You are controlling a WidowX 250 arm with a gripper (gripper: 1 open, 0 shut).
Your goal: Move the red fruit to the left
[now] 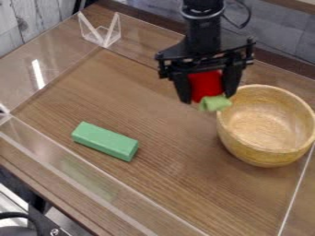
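Gripper point(204, 85) is clamping the red fruit point(207, 88) above the table, wooden bowl point(266, 123) sitting at its 4 o'clock, green block point(103, 140) at 8 o'clock

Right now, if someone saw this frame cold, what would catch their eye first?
The black gripper in the upper middle, its jaws shut on the red fruit, held above the wooden table with its green stem end poking out downward. Just right of it sits the wooden bowl, empty as far as the view shows. A flat green block lies alone at the lower left.
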